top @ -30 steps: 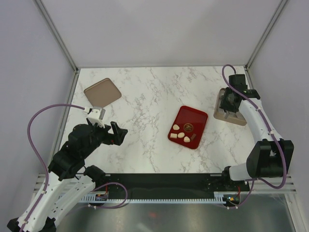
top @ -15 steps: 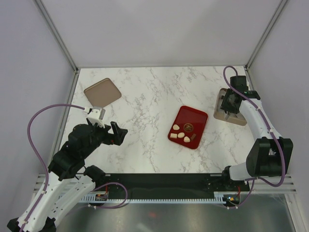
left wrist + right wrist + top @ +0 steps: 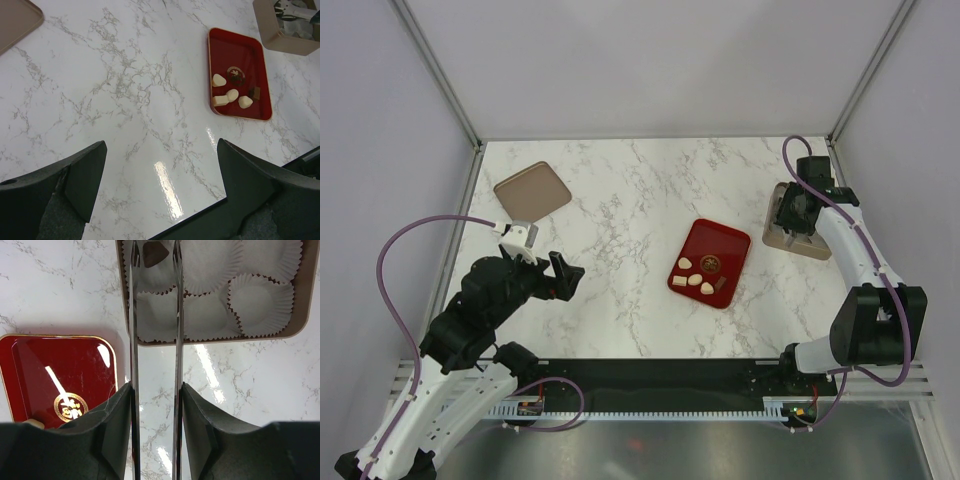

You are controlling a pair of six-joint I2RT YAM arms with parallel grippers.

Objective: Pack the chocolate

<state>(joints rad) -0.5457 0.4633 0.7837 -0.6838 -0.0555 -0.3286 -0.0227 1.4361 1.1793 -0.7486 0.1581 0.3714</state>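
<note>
The red tray (image 3: pixel 725 240) holds several chocolates: cream pieces (image 3: pixel 694 281) and one dark piece (image 3: pixel 720 284). They also show in the left wrist view, cream (image 3: pixel 218 80) and dark (image 3: pixel 255 92). The tan box (image 3: pixel 810 247) with white paper cups stands at the right. My right gripper (image 3: pixel 790 224) reaches over it, and its long thin blades (image 3: pixel 154 246) stand apart on either side of a dark brown chocolate (image 3: pixel 152 254) lying in a corner cup, with a gap on each side. My left gripper (image 3: pixel 563 277) is open and empty above the table at the near left (image 3: pixel 161 145).
A tan lid (image 3: pixel 532 190) lies at the far left, also in the left wrist view (image 3: pixel 15 20). The box has several empty paper cups (image 3: pixel 260 302). The tray (image 3: pixel 30 375) shows a gold emblem (image 3: pixel 70 407). The table's near edge lies behind my left gripper.
My right wrist has hardly moved over the box. The left arm and the tray have not moved.
</note>
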